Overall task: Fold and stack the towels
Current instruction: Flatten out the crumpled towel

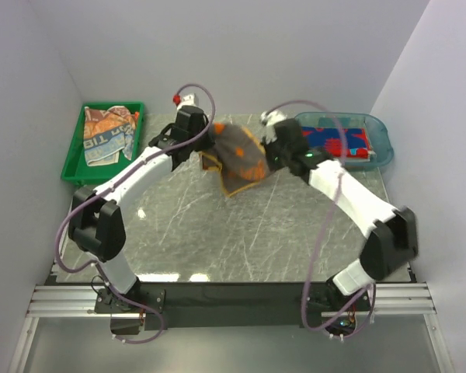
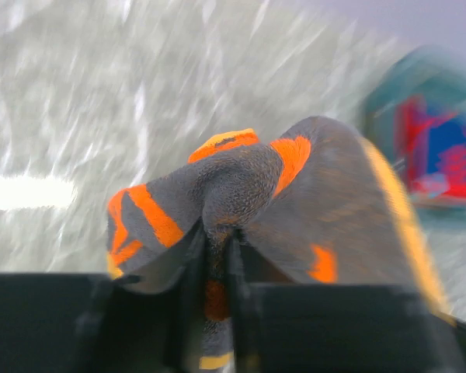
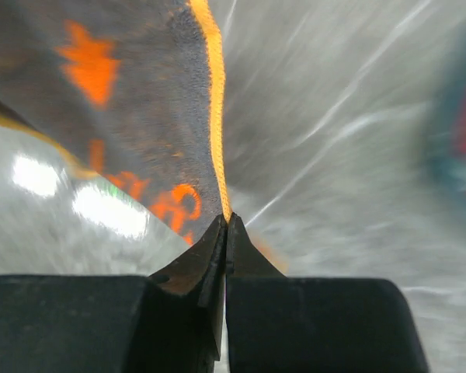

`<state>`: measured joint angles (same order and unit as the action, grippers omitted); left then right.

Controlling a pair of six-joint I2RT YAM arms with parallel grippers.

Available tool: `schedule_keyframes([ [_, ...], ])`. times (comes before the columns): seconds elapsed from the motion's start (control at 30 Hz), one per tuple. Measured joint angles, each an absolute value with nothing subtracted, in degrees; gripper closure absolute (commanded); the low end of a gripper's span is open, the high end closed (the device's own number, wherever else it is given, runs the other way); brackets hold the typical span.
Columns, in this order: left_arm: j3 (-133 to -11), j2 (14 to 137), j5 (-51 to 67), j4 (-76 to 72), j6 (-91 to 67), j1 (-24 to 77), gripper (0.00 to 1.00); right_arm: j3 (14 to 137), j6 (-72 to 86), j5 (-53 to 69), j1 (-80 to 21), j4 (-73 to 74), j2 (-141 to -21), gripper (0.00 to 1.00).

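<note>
An orange-and-grey towel hangs lifted above the table between both arms. My left gripper is shut on a bunched fold of this orange-grey towel, with cloth pinched between its fingers. On the other side, my right gripper is shut on the yellow-trimmed edge of the same towel, jaws pressed together at the hem. A folded tan and whitish towel lies in the green tray. A blue towel with red lettering rests in the clear blue tub.
The grey marbled table stretches below the hanging cloth. The green tray stands at the back left and the blue tub at the back right. White walls close in on the left, rear and right.
</note>
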<state>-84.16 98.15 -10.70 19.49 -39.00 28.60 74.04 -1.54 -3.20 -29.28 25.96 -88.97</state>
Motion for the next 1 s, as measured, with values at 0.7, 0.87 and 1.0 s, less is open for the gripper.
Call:
schedule_keyframes([
  [0.7, -15.6, 40.1, -11.9, 2.1, -67.1, 28.1, 0.08, 57.4, -3.0, 16.5, -61.2, 31.5, -80.3, 0.59],
  [0.87, -19.8, 38.3, -11.7, 6.7, -64.1, 28.1, 0.14, 55.2, 0.7, 15.6, -63.5, 32.9, -79.4, 0.27],
  [1.0, -24.9, 46.2, -9.7, 8.6, -59.2, 28.3, 0.12, 52.9, 6.3, 9.6, -57.4, 32.0, -71.5, 0.22],
])
